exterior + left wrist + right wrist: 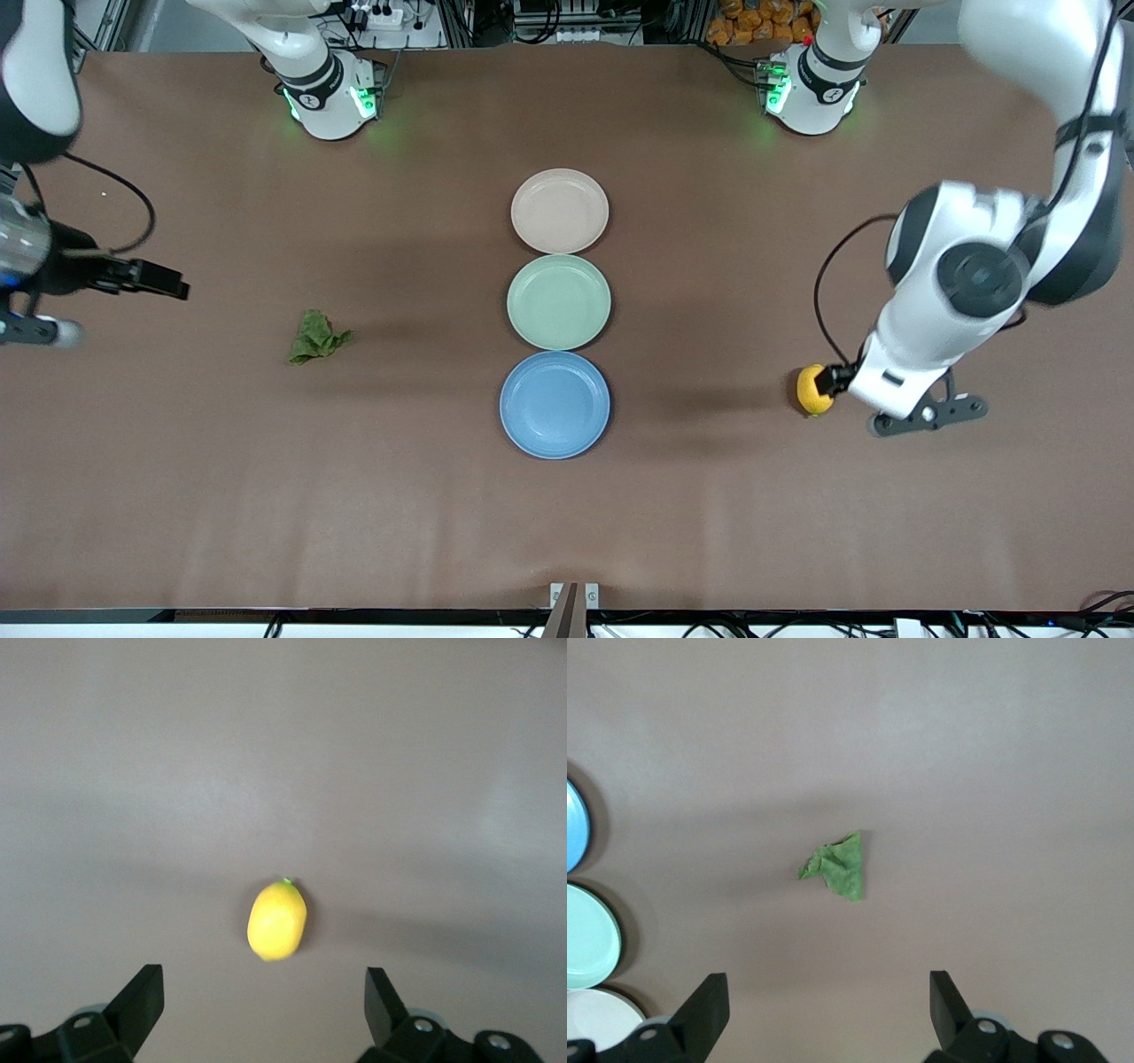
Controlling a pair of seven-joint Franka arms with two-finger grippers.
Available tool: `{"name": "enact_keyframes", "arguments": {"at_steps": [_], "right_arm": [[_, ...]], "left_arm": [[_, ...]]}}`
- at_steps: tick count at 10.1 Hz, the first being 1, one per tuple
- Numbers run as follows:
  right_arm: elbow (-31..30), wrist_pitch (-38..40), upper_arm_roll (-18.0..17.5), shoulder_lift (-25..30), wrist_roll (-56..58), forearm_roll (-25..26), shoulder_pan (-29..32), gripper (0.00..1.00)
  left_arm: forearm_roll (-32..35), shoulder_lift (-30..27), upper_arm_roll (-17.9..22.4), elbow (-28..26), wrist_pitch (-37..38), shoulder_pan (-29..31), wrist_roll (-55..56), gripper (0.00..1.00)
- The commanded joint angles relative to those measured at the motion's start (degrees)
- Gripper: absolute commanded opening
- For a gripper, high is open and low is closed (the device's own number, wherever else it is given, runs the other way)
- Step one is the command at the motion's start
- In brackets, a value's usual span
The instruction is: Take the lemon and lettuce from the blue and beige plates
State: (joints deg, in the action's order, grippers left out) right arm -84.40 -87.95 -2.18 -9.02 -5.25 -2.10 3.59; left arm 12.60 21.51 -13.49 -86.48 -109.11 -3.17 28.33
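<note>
Lemon [277, 920] half-hidden under spread left fingers [142, 997]; right fingers [709, 1005] spread, cropped.

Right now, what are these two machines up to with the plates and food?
Neither arm holds anything. The left tool hangs open over the lemon, which lies on the table toward that arm's end. The right tool, also open, hangs near the lettuce. The beige plate, green plate and blue plate sit empty.

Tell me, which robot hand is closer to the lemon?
The left hand. It hangs open over the lemon at the left arm's end of the table. The right hand is open above the lettuce, at the right arm's end.
</note>
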Motion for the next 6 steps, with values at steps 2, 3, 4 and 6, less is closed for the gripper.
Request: {"name": "enact_keyframes", "arguments": {"at_steps": [2,3,4,6], "right_arm": [[-1.3,0.8,0.0,6.3,-0.4,0.4,0.8,1.0],[-1.3,0.9,-0.1,7.0,-0.5,0.3,0.5,1.0],[-1.6,0.9,0.0,7.4,-0.1,0.3,0.5,1.0],[-3.5,-2.4,0.0,7.5,1.6,0.3,0.2,1.0]], "left_arm": [[-6.0,-7.8,-0.5,-0.4,6.3,0.1,-1.8,1.0],[-6.6,-9.2,-0.5,-0.4,7.5,0.0,-1.8,1.0],[-7.3,-10.9,-0.5,-0.4,8.6,0.4,-1.9,1.0],[-12.2,-14.2,-0.5,-0.4,11.2,2.8,-4.9,1.0]]}}
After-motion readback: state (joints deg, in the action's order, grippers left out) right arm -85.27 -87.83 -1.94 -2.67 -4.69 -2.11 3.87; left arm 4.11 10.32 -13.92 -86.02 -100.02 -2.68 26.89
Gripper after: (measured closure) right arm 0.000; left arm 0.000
